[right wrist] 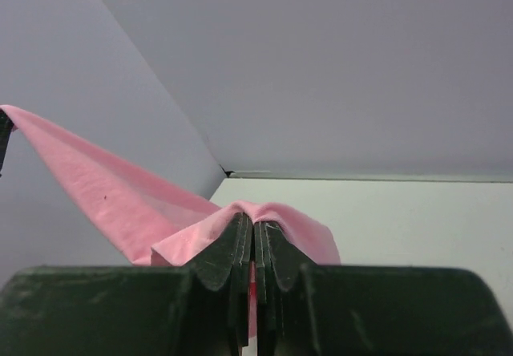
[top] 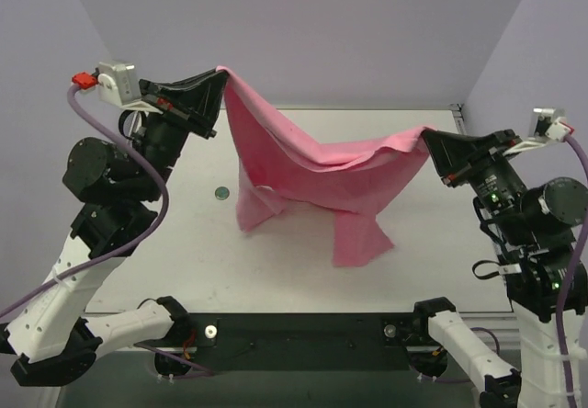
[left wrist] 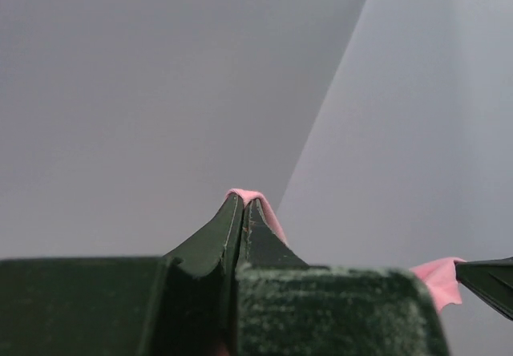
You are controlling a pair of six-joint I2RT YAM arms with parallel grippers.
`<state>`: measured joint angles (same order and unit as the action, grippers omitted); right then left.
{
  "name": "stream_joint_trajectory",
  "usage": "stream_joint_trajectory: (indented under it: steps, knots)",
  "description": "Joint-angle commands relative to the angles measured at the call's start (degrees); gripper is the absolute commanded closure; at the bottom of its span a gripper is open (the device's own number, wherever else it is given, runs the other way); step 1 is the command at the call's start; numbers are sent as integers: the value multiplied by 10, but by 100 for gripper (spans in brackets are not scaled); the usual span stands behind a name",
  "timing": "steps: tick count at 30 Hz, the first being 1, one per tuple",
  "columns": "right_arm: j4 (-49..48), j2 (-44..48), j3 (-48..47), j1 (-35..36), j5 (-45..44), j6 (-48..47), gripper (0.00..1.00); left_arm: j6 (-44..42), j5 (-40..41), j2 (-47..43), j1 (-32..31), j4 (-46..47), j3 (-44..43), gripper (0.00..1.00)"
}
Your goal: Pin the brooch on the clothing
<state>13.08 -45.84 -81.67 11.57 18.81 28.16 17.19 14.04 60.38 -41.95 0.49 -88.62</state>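
Brooch [top: 221,191]: lies flat on the table [top: 303,270], just left of the clothing [top: 312,164], with neither arm touching it. Judged small, rigid and light; best pinched by its rim.

Clothing: soft, limp, light fabric, slung between both arms, sagging mid-span, lower folds resting on the table. Left gripper [top: 220,74] is clamped on one raised edge, right gripper [top: 428,136] clamped on the opposite edge; hems make sound holds.

Surface: white, matte, flat. Enclosure: plain pale walls [top: 303,31] on three sides.
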Motion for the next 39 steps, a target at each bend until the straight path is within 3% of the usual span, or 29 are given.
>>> stream_joint_trajectory:
  steps: [1, 10, 21, 25, 27, 31, 34, 35, 39]
  knots:
    - [-48, 46, -33, -2, 36, -6, 100, -24, -35, -28, -24, 11, -39, 100]
    - [-58, 59, -50, -2, 27, -1, 100, -15, -68, -37, -27, 7, -64, 100]
    - [-33, -33, -93, -2, -47, -6, 100, -67, 57, 39, -20, -55, -138, 100]
    - [-40, -108, -122, -6, -60, -19, 100, -57, 41, 85, 27, -66, -166, 100]
    - [-44, -139, -144, -10, -63, -24, 100, -16, 9, 124, 91, -72, -179, 100]
    - [-67, -241, -203, -62, 0, -5, 100, 18, -47, 205, 164, -83, -254, 100]
    - [-124, -308, -255, -114, 62, 62, 100, 33, -72, 304, 200, -133, -394, 100]
    - [-144, -325, -270, -143, 75, 107, 100, 42, -94, 331, 213, -147, -487, 100]
    - [-180, -447, -442, -213, 128, 206, 100, 99, -132, 469, 262, -170, -670, 100]
